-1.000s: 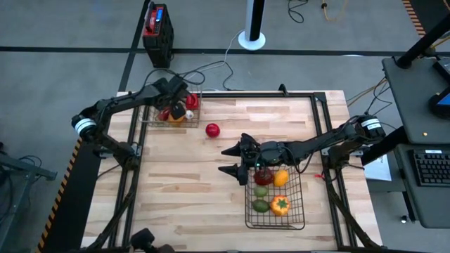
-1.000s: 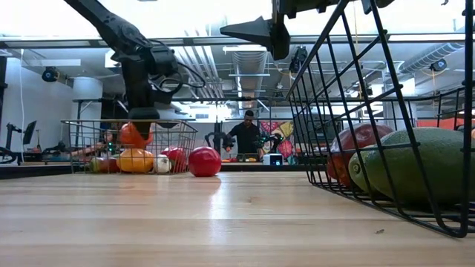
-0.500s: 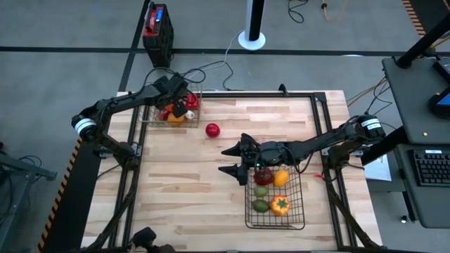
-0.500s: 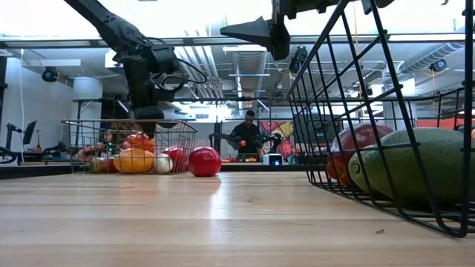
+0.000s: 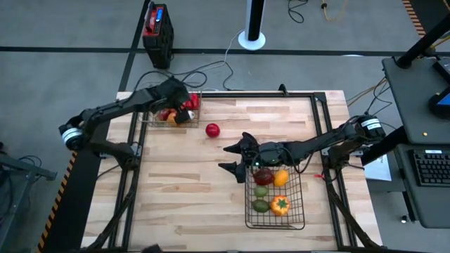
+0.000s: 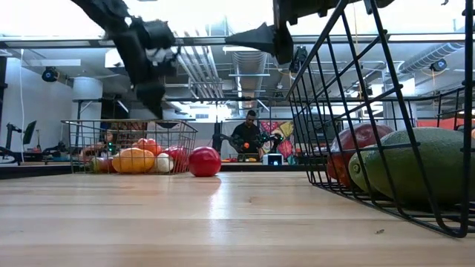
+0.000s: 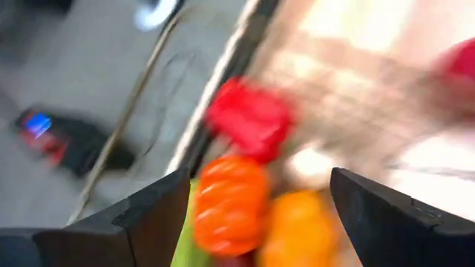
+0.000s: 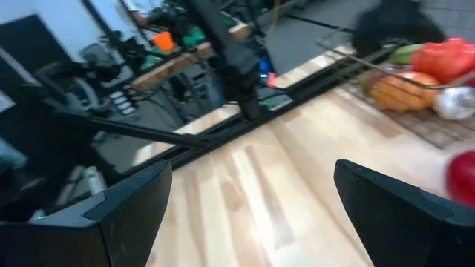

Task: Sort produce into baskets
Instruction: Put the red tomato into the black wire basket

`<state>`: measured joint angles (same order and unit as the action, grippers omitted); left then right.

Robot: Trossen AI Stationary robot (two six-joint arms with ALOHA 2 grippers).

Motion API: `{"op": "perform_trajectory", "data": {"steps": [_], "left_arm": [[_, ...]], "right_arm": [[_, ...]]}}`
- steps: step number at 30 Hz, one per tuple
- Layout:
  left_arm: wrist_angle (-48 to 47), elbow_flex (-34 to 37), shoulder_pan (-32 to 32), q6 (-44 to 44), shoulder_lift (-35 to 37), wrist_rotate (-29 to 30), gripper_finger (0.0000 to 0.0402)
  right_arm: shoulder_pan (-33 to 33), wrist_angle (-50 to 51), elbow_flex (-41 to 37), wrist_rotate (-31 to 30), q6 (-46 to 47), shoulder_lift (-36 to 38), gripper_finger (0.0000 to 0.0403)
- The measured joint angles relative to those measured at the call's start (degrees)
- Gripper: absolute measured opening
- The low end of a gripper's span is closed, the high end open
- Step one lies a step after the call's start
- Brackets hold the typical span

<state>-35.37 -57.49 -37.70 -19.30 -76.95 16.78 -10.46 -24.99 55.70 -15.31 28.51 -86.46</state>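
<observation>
My left gripper hangs open above the smaller basket at the table's far left corner, touching nothing. In that basket lie an orange ribbed piece, a red piece, a yellow-orange piece and a small white one. A round red piece rests alone on the table beside the basket. My right gripper stands open and level above the table, at the far end of the larger basket. That basket holds red, orange and green produce.
The larger basket's mesh wall stands close to the low camera at the right. A black frame rail runs along the table's far edge. Bare wood spreads across the table's near left. A person stands in the room behind.
My left gripper has risen from the smaller basket and tipped more steeply, moving slightly right and toward the table's near side. The orange piece that was at its fingertips now lies in that basket among the others.
</observation>
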Motion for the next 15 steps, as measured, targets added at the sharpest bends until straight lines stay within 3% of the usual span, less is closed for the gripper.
{"op": "perform_trajectory", "data": {"steps": [4,7,9,11,15], "left_arm": [[-1.3,0.0,4.3,3.9,6.0,-13.6,0.0306],[-1.3,0.6,8.2,11.3,10.9,-30.8,0.0306],[-1.2,1.1,12.3,14.5,14.0,-37.6,0.0306],[-1.2,2.0,17.8,16.5,17.1,-35.4,0.0306],[-0.9,2.6,31.2,23.3,22.2,-15.1,0.0306]], "right_arm": [[0.0,6.6,1.8,-3.9,0.1,0.0,0.0368],[0.0,17.6,6.2,-8.5,0.3,0.0,0.0368],[0.0,25.5,9.6,-12.8,0.1,-0.3,0.0368],[0.1,32.3,13.1,-17.0,0.0,-0.8,0.0368],[1.7,40.9,19.3,-19.1,-0.4,-2.8,0.0368]]}}
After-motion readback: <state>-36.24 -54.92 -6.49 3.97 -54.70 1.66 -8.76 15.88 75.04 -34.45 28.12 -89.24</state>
